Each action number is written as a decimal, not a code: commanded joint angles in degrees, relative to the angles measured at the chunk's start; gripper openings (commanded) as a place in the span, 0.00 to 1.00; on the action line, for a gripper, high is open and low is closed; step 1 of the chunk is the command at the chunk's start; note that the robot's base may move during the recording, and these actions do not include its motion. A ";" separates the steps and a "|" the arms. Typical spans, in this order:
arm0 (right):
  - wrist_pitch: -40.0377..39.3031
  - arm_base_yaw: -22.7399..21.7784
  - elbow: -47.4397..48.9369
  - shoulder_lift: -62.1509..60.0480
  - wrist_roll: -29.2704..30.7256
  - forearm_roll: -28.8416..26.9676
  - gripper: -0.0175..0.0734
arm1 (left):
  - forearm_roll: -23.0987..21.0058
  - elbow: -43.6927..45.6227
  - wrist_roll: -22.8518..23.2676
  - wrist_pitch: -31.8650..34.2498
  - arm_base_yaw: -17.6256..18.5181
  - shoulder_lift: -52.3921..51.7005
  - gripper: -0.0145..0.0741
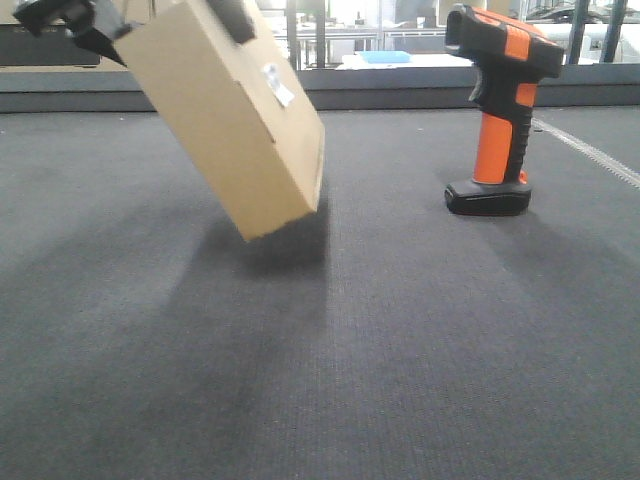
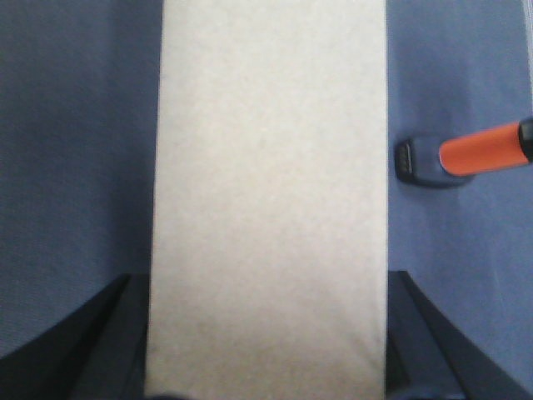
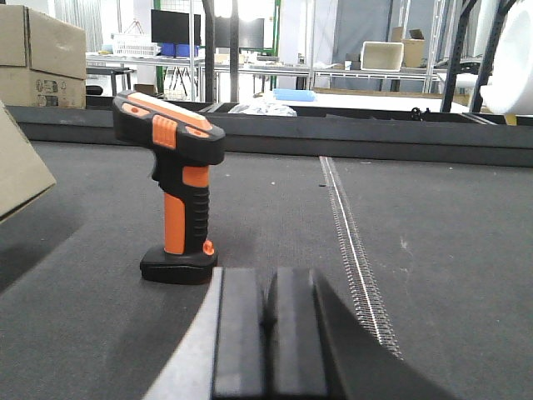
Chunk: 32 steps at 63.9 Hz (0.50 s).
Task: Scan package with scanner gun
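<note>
The plain brown cardboard box (image 1: 220, 120) hangs tilted in the upper left of the front view. Its long axis slopes from the upper left down to the lower right, and a small white label (image 1: 278, 85) faces up and to the right. The left end effector (image 2: 266, 333) grips it, one black finger on each long side. At right the scanner (image 1: 495, 145) stands upright on its flat black foot, well apart from the box, with an orange handle and an orange-striped black head. The right end effector (image 3: 265, 317) sits fully closed, holding nothing. The dark grey surface (image 1: 400, 350) looks finely woven.
</note>
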<state>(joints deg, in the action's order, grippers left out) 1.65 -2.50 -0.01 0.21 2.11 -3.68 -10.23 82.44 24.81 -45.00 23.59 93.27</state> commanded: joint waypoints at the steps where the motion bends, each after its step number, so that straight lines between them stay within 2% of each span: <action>1: -1.16 -0.31 0.01 -0.21 0.25 -0.15 0.01 | 0.19 -0.55 0.75 1.31 0.78 0.06 0.04; 16: -1.16 -0.31 0.01 -0.21 0.25 -0.15 0.01 | 2.72 -0.78 0.75 -1.42 0.78 0.06 0.04; 20: -1.27 -0.31 0.01 -0.21 0.25 -0.15 0.01 | 2.72 -0.78 0.75 -1.42 0.78 0.06 0.04; 27: -5.88 -0.31 0.01 -0.21 0.25 -0.15 0.01 | 2.72 -0.78 0.75 -0.52 0.78 0.06 0.04; 32: -4.58 -0.21 0.99 -0.21 0.25 0.66 0.01 | 2.72 -0.78 0.75 0.60 0.67 0.06 0.04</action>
<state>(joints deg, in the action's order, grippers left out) -1.81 -2.50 0.00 0.20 2.11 -3.68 -7.59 81.63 25.30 -46.61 23.95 93.75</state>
